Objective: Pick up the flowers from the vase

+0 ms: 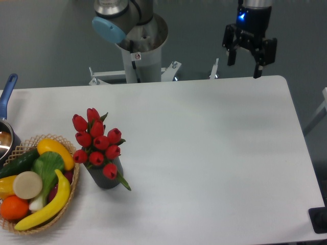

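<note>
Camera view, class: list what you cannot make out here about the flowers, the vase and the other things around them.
- Flowers: stems and any tie are hidden by the buds and the vase.
- Vase: mouth covered by the blooms.
- Pot: cut off by the left edge; only the blue handle and part of the rim show.
- Basket: its left side is cut off by the left edge.
- End effector: too small to see pad detail.

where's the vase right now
The vase stands on the table's left side, holding the tulips, just right of the wicker basket.
</note>
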